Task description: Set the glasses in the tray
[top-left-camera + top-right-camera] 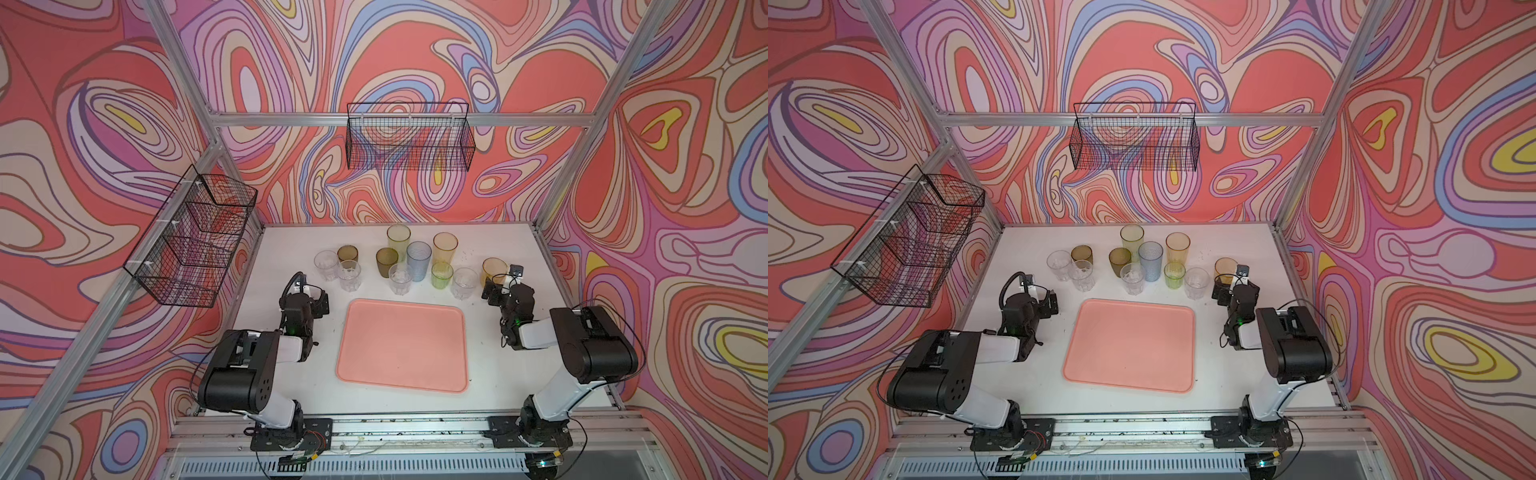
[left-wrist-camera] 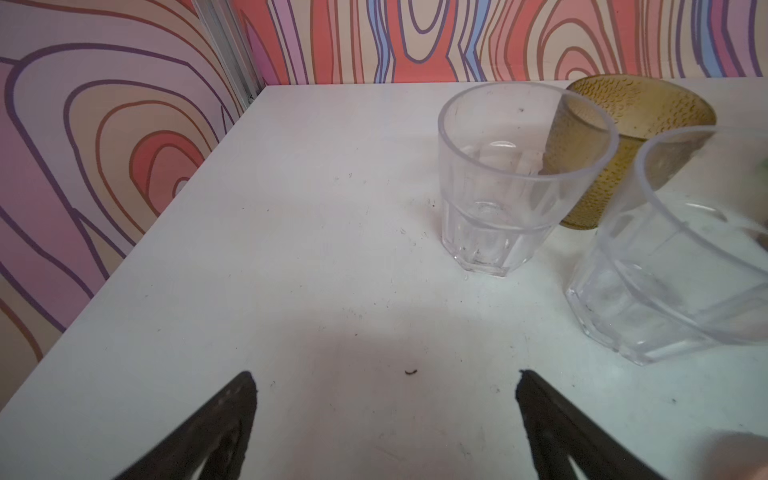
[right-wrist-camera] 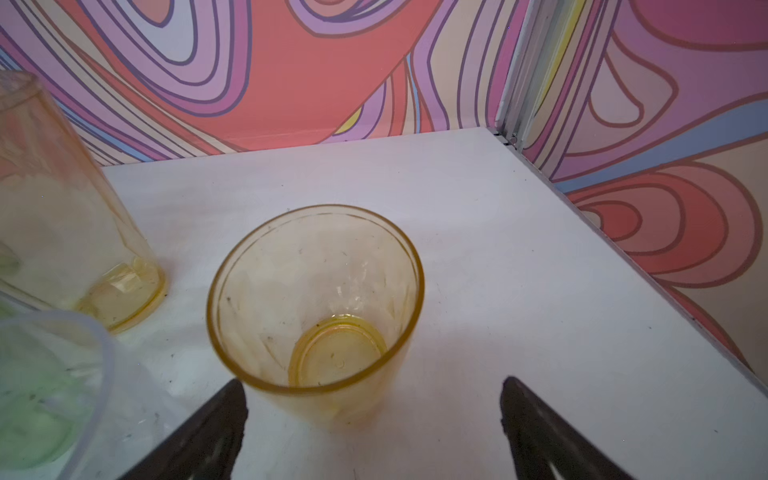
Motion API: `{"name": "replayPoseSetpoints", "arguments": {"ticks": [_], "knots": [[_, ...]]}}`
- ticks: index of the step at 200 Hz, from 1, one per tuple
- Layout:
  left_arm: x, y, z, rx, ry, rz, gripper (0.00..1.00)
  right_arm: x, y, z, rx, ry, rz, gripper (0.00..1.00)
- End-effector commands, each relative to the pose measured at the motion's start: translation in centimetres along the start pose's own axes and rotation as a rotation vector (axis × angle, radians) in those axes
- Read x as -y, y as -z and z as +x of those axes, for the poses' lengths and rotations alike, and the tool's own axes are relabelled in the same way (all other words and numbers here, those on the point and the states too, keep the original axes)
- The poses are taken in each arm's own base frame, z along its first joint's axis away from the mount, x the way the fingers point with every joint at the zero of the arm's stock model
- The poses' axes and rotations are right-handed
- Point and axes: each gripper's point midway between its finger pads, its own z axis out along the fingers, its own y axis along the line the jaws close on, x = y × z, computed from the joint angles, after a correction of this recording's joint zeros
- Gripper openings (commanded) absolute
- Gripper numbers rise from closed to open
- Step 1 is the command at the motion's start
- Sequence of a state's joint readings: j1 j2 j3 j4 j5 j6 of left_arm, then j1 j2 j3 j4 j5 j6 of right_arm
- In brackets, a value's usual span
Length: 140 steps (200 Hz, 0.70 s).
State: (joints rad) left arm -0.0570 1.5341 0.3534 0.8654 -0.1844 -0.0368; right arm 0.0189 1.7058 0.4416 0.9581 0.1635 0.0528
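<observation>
Left claw (image 2: 386,378) and right claw (image 1: 503,282) both gape wide and empty, tray (image 1: 403,345) bare, glasses (image 1: 418,262) lined on the counter (image 1: 498,374) at its twelve o'clock, so I'm starting with the amber glass (image 3: 316,291) at two o'clock: ease forward, then squeeze.

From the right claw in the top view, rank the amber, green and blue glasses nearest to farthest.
1. Amber glass, just ahead of the right claw, far right.
2. Green glass, front row, right of middle.
3. Blue glass, tall, mid-group.
</observation>
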Motion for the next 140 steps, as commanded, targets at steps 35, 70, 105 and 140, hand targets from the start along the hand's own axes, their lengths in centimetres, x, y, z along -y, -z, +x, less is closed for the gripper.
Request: {"name": "replayPoseSetpoints", "arguments": {"ticks": [35, 70, 105, 140], "knots": [[-0.46, -0.34, -1.37, 0.047, 0.003, -0.017, 1.00, 0.21, -0.47, -0.76, 0.024, 0.001, 0.008, 0.98], [-0.46, -0.31, -1.37, 0.047, 0.003, -0.017, 1.00, 0.19, -0.48, -0.66, 0.019, 0.000, 0.007, 0.99], [-0.40, -0.34, -1.38, 0.047, 0.002, -0.015, 1.00, 0.21, -0.48, -0.71, 0.022, 0.001, 0.008, 0.99], [-0.37, -0.37, -1.36, 0.045, 0.001, -0.014, 1.00, 0.22, -0.50, -0.62, 0.018, 0.002, 0.010, 0.99]]}}
